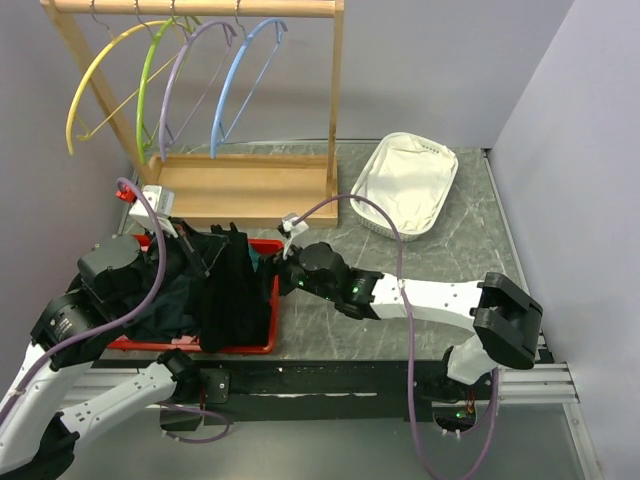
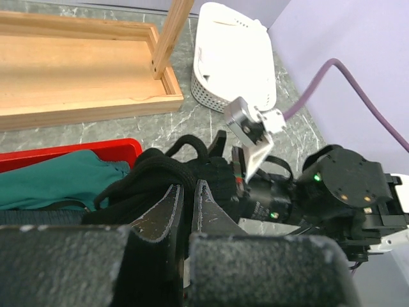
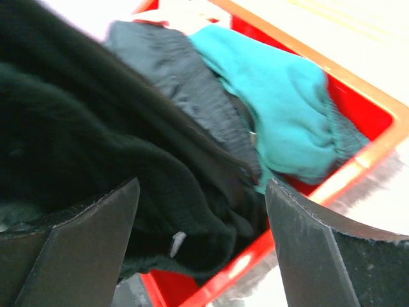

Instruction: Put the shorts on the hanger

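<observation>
Holds the shorts (image 1: 232, 290) bunched over the red bin (image 1: 255, 349) with the left gripper (image 1: 205, 250); points the right gripper (image 1: 281, 268) at them from the right. Has the hanger (image 1: 245, 75) hanging on the wooden rack (image 1: 336, 100) behind.

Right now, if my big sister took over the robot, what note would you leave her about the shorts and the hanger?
Left gripper: shut on the shorts, pinching a bunch of black fabric above the red bin.
Right gripper: open, jaws wide, right up against the shorts but not gripping.
Hanger: the light blue one, hanging on the wooden rack at the back, untouched.
Done: one grip on the shorts; much of the fabric drapes into the bin.
Left: probably take a second grip, lift the shorts clear, carry them to the hanger and put them on it.
</observation>
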Robot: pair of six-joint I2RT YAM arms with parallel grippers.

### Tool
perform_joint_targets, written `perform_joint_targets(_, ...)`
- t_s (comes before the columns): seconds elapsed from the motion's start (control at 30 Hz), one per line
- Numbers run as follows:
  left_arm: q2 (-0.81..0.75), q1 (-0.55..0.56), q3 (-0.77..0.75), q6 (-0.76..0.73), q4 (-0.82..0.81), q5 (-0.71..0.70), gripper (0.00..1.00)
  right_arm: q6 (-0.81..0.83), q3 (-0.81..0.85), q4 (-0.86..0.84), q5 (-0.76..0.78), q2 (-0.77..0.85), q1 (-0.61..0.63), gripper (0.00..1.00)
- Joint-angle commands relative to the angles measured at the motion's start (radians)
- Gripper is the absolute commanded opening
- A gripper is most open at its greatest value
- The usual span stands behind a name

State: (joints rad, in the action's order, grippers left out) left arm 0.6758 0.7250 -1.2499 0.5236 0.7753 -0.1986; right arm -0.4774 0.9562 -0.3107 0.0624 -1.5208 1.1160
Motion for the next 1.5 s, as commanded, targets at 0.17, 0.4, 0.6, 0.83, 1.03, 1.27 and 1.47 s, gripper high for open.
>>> perform_joint_targets(0.17,-0.012,-0.002,-0.057,-0.036,-0.068,0.034,0.01,0.071,-0.033,-0.131,0.051,0.088,0.080,0.91)
perform_joint_targets(0.4,-0.022,-0.001,-0.083,-0.040,-0.090,0.090,0.01,0.051,0.064,-0.059,0.103,-0.048,0.044,0.80)
perform_joint_targets(0.6,-0.044,-0.002,-0.068,-0.037,-0.105,0.065,0.01,0.019,0.018,-0.021,0.141,0.046,-0.022,0.07)
perform_joint_targets(0.83,-0.009,-0.002,0.043,0.018,-0.224,0.066,0.01,0.057,0.108,0.365,0.557,0.413,-0.044,0.00)
perform_joint_targets(1.03,0.140,-0.002,0.103,0.046,-0.413,0.205,0.01,0.114,0.315,0.729,0.694,0.583,-0.044,0.00)
perform_joint_targets(1.27,0.402,0.019,0.053,0.049,-0.585,0.338,0.01,0.137,0.515,0.914,0.735,0.619,-0.042,0.00)
perform_joint_targets(1.47,0.559,0.080,0.076,0.038,-0.639,0.331,0.01,0.045,0.361,0.981,0.644,0.580,-0.183,0.00)
